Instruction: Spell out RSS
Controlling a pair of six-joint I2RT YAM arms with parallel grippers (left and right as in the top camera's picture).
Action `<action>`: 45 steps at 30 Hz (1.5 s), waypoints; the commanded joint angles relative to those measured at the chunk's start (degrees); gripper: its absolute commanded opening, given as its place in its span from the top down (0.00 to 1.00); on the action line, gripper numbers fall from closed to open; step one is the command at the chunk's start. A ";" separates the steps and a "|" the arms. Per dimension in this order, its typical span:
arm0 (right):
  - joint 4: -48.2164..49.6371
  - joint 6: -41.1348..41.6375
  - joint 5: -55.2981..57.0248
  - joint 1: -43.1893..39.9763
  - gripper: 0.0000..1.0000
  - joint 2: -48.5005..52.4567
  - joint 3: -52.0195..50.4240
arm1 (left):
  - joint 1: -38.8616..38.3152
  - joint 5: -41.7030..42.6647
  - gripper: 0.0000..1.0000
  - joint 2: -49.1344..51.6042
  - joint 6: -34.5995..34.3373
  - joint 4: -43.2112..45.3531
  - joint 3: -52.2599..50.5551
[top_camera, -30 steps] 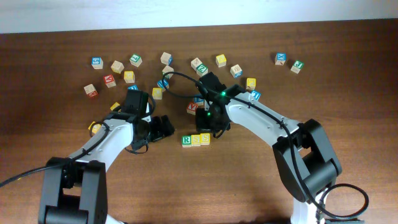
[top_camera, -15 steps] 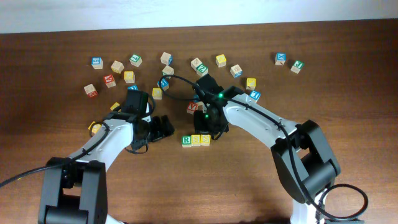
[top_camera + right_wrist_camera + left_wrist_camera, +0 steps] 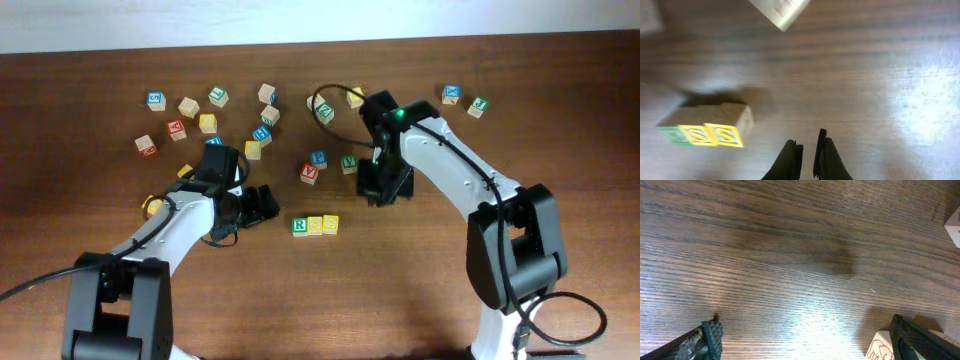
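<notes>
The right tool (image 3: 383, 192) now sits off to the right of the row, well apart from it; a second ago it hung just behind the two yellow cubes. Its jaws are clenched with nothing between them (the right wrist view shows bare wood under the tips). The retreat leaves the row in plain sight near the front middle of the desk (image 3: 400, 300): the R cube (image 3: 299, 226) on the left, the first S cube (image 3: 315, 225) touching it, the second S cube (image 3: 330, 224) touching that one. The three have not shifted in that second. The left tool (image 3: 262, 205) stays spread wide and empty, just left of the row and touching none of it. Read from above, the word looks spelled. I judge the task essentially complete, with only the arms left to clear away.
</notes>
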 commanded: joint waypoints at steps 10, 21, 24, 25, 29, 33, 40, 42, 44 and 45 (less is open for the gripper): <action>11.85 1.57 -3.26 4.98 0.96 0.20 -9.81 | 0.42 -1.68 0.01 2.29 0.55 -0.52 -2.01; 17.18 5.09 -1.79 8.22 0.96 0.22 -10.08 | 0.42 -1.68 0.01 2.29 0.55 -0.55 -2.01; 17.38 5.11 -1.81 8.22 0.95 0.22 -10.08 | 0.42 -1.68 0.01 2.29 0.55 -0.52 -2.01; 17.59 5.11 -1.84 8.26 0.95 0.22 -10.08 | 0.42 -1.68 0.01 2.29 0.55 -0.55 -2.01; 18.95 5.11 -2.86 8.66 0.96 0.22 -10.08 | 0.42 -1.68 0.01 2.29 0.55 -0.55 -2.01; 19.26 5.11 -2.84 8.74 0.95 0.22 -10.08 | 0.42 -1.68 0.01 2.29 0.55 -0.55 -2.01; 18.10 5.07 -2.82 8.74 0.96 0.22 -10.08 | 0.39 -1.68 0.01 2.29 0.55 -0.52 -2.01; 18.38 5.09 -1.70 7.78 0.96 0.22 -10.05 | 0.42 -1.68 0.01 2.29 0.55 -0.52 -2.01; 19.82 4.74 -0.04 6.58 0.96 0.22 -10.08 | 0.42 -1.68 0.01 2.29 0.55 -0.55 -2.01; 21.35 3.72 -0.20 6.32 0.96 0.22 -10.08 | 0.42 -1.68 0.01 2.29 0.55 -0.55 -2.01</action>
